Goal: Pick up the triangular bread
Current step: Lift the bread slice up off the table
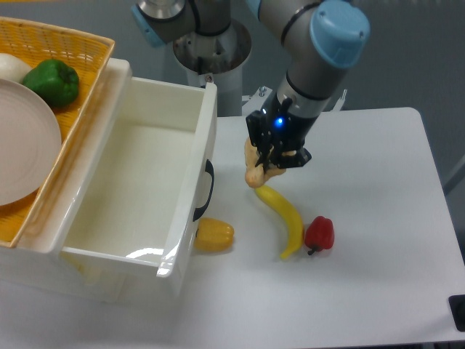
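Note:
The triangular bread [253,165], a small pale tan wedge, hangs clear of the white table with my gripper [260,166] shut on it. Only its left and lower part shows below the black fingers; the rest is hidden by the gripper body. The bread is lifted above the upper end of the yellow banana [284,217], just right of the drawer's front.
An open white drawer [182,218] fills the left, with a yellow bell pepper [213,235] at its front corner. A red pepper [319,233] lies beside the banana's lower end. A wicker basket [86,87] at far left holds a green pepper [52,81] and a plate.

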